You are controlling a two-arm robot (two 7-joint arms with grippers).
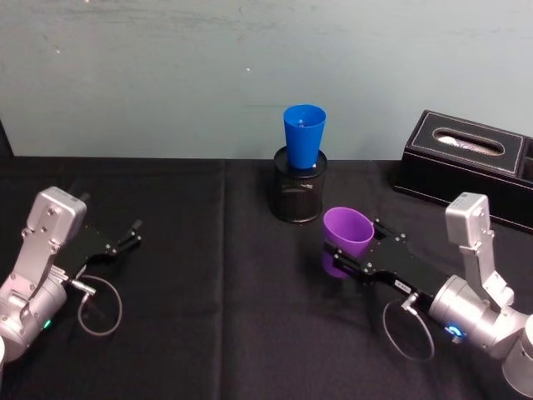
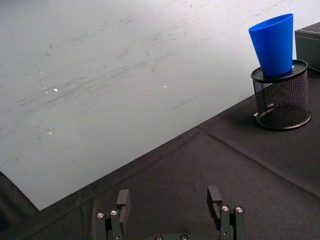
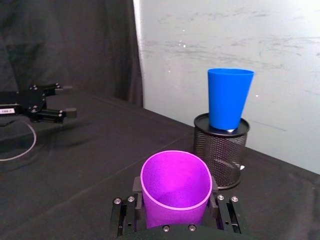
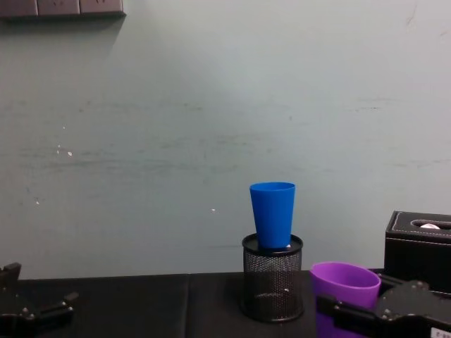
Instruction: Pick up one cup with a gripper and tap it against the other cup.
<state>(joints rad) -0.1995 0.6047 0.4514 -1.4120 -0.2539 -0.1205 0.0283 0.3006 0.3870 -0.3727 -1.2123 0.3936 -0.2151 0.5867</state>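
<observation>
Clamping the purple cup (image 1: pixel 348 229), seemingly just off the desk (image 1: pixel 208 317), the right hand (image 1: pixel 337 257) sits short of the blue cup (image 1: pixel 304 133) on the holder (image 1: pixel 300 196) ahead; the left hand (image 2: pixel 170 200) idles, spread apart.

Scuffed pale green wall (image 4: pixel 211 105), black tablecloth (image 1: pixel 208 317), dark curtain (image 3: pixel 75 40)

We find no writing that we can read. The small white label (image 3: pixel 7 112) on the left gripper (image 3: pixel 69 101), at the table's (image 3: pixel 100 165) nine o'clock, carries print too fine for us.
</observation>
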